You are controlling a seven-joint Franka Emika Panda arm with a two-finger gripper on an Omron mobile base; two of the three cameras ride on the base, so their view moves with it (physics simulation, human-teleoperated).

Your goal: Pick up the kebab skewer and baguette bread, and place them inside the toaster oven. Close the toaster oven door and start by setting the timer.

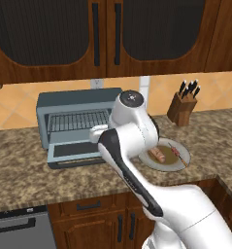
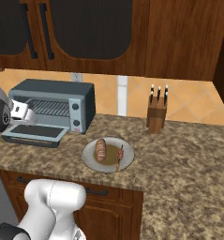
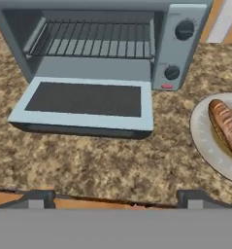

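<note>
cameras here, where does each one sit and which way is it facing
Left base view: behind the arm on its left, facing the blue-grey boxy toaster oven; the white arm rises lower right.
Right base view: behind on the right, facing the round grey plate and wooden knife block; the arm shows lower left.
Hand view: on the hand, facing the oven's lowered glass-windowed door; open dark fingers at the bottom.
Both base views share oven, plate and knife block.
</note>
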